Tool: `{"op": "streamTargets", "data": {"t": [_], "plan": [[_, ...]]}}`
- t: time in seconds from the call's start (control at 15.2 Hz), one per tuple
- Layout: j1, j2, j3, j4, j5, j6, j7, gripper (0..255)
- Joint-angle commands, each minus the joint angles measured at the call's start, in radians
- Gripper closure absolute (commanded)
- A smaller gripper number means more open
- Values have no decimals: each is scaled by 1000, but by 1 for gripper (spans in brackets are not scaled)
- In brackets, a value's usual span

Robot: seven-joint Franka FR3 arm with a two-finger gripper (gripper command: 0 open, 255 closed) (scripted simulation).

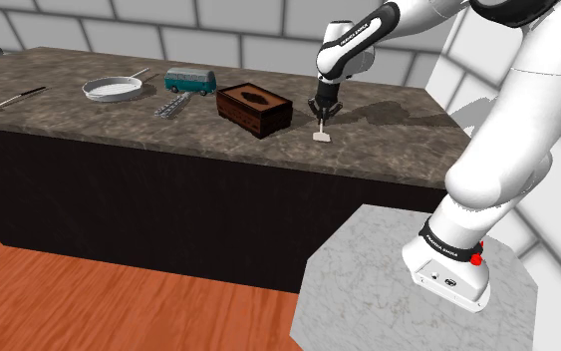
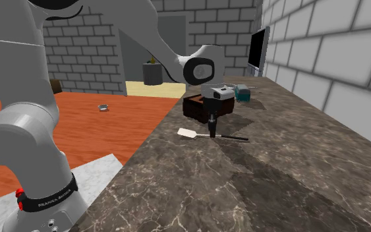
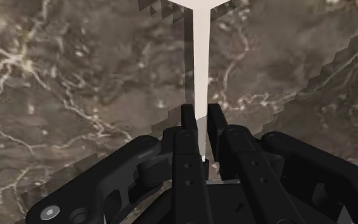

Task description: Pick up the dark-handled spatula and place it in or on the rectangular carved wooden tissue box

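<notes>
Spatula (image 2: pixel 188 133), flat on surface (image 2: pixel 276 171): pincer (image 3: pixel 201 112) clasped narrow on pale shaft; lift straight, keep level, carry to tissue box (image 1: pixel 254 108).

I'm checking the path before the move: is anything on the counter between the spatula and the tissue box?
Nothing visible is. The hand is closed on the spatula, and bare counter separates it from the tissue box. The toy van and pan lie beyond the box.

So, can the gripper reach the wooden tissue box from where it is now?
Probably yes: the gripper, shut on the spatula, is close beside the tissue box, only bare counter between.
</notes>
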Motion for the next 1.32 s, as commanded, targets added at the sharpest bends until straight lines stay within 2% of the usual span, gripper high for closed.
{"op": "streamTargets", "data": {"t": [0.0,1.25], "plan": [[0,0,0,0,0,0,0,255],[0,-114,2,115,11,-228,-14,255]]}}
